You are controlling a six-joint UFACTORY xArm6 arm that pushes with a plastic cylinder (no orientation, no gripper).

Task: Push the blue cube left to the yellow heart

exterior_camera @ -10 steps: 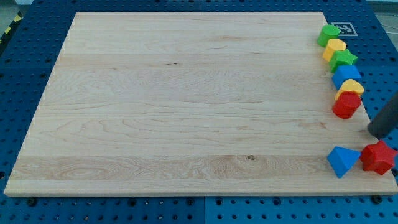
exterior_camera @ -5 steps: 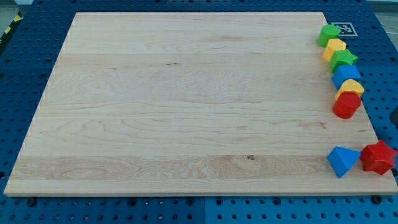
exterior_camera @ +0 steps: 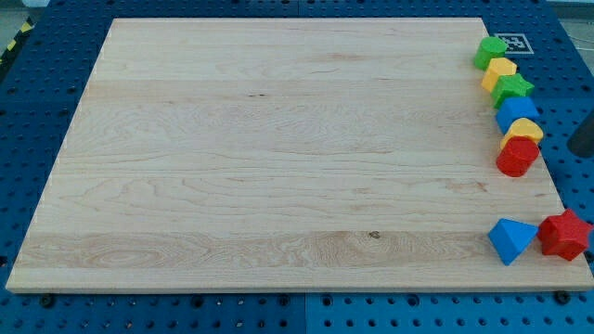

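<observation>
The blue cube (exterior_camera: pixel 517 112) stands in a column of blocks along the board's right edge. The yellow heart (exterior_camera: pixel 524 131) sits just below it and touches it. Above the cube are a green star (exterior_camera: pixel 511 89), a second yellow block (exterior_camera: pixel 499 70) and a green cylinder (exterior_camera: pixel 490 52). A red block (exterior_camera: pixel 516 157) sits below the heart. My tip (exterior_camera: pixel 574 148) shows as a dark shape at the view's right edge, off the board, to the right of the heart and the red block and apart from them.
A blue triangular block (exterior_camera: pixel 510 240) and a red star (exterior_camera: pixel 564 234) lie at the board's bottom right corner. The wooden board (exterior_camera: pixel 278 158) rests on a blue perforated table (exterior_camera: pixel 28 111). A white marker tag (exterior_camera: pixel 513 43) lies at the top right.
My tip moved from the lower right, near the red star, out past the view's right edge, then up to beside the yellow heart. No block has moved.
</observation>
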